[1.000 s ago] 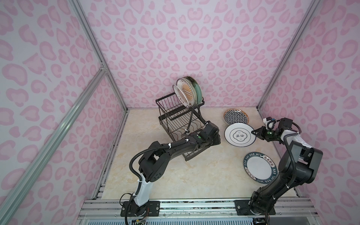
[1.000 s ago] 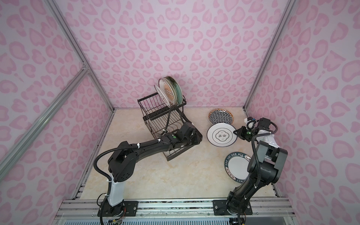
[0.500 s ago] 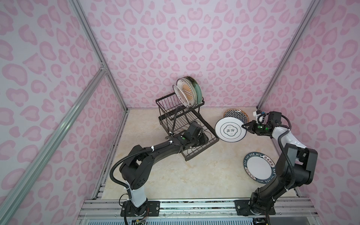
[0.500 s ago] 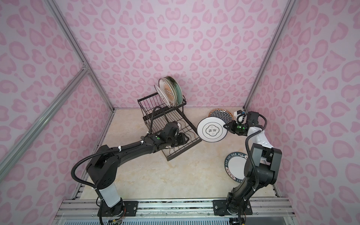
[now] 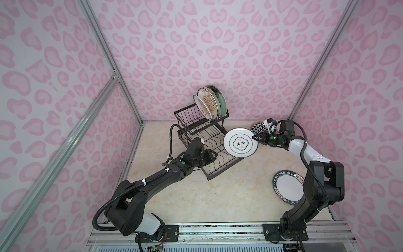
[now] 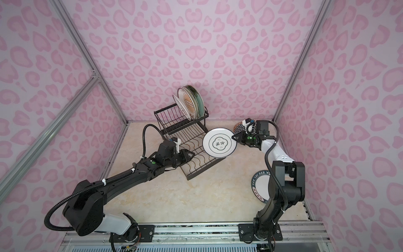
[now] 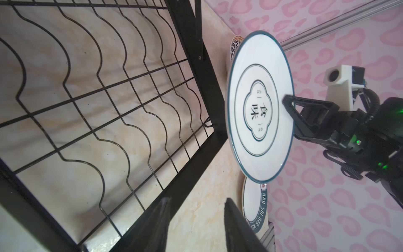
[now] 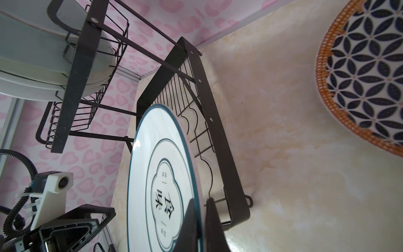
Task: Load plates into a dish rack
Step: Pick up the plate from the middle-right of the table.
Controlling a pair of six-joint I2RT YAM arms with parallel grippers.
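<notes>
Plates are partly loaded: several stand on edge (image 5: 209,104) in the dish rack's (image 7: 199,57) upper basket. The white cloud-outline plate (image 5: 240,143) hangs in the air at the far side of the rack's lower tray from the left arm, tilted, its face turned toward that arm. The right jaws are clamped on its rim at one spot only. The left jaws stand apart and empty, well above the lower tray's wavy wires and pointing toward the plate.

The main danger, as I judge it, is that single pinch. A heavy ceramic disc held by one point on its edge can swing or slide out, and would fall on the rack's wires or the counter (image 5: 196,196).

If this is a handover, a release before the left jaws have closed would drop it.

A low approach could knock the plate's lower edge against the rack's black frame bar and shove the light rack.

The teal-lettered plate (image 5: 285,188) and the geometric plate (image 8: 366,83) lie flat on the counter to the right of the rack, still to load.
</notes>
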